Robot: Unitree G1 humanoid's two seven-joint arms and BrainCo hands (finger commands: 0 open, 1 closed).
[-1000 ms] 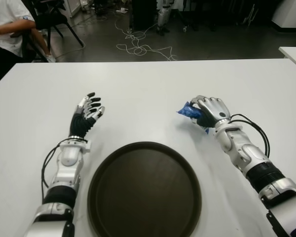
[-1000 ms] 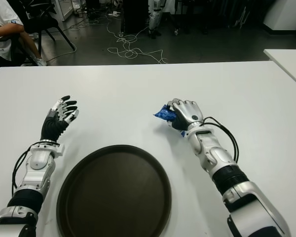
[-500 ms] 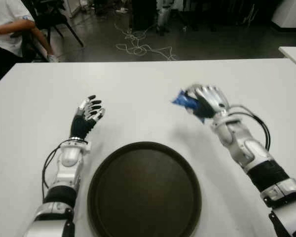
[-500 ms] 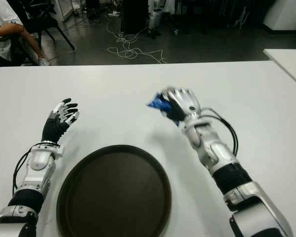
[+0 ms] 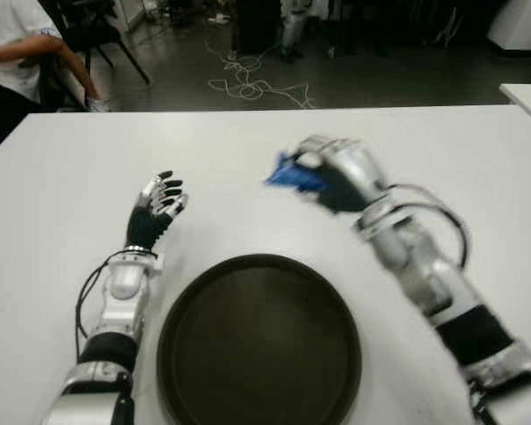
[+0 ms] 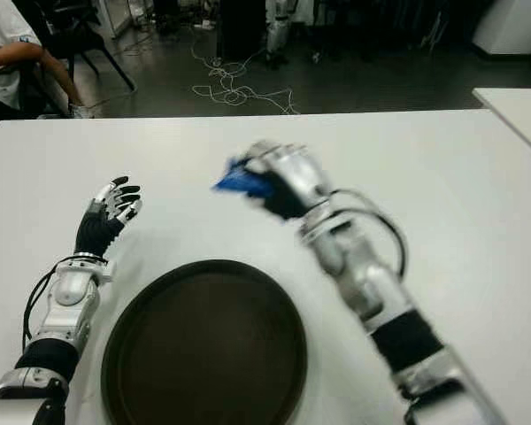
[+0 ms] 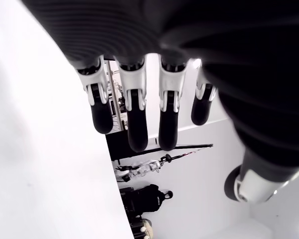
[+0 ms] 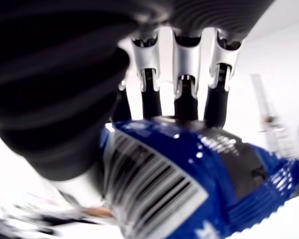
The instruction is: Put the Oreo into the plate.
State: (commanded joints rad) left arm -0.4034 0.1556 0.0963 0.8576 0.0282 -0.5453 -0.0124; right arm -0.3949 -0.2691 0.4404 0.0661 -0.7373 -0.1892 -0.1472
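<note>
One person [image 5: 9, 53] sits at the far left beyond the table [image 5: 248, 142], only a white shirt, dark trousers and an arm in view. There are two hands, one plate and one Oreo pack on show. The left hand [image 5: 155, 208] shows over the table, left of the plate and a little beyond its rim, its fingers [image 7: 134, 124] straight, spread and holding nothing. The single plate [image 5: 258, 341], dark brown and round with a raised rim, lies on the near middle of the table and carries nothing. Beyond its far rim and well above the tabletop, the right hand [image 5: 332, 173] is closed round the one Oreo [image 5: 288, 174], a blue wrapped pack; in the right wrist view the fingers [image 8: 185, 99] fold over the pack [image 8: 189, 174] and the thumb presses its barcode side. The pack's long axis runs roughly across the table, and its free end sticks out of the fist toward the left hand, clear of the plate and not over it. Loose cables [image 5: 248, 84] lie on the floor behind the table, and a second white table corner [image 5: 527, 96] shows at the far right.
</note>
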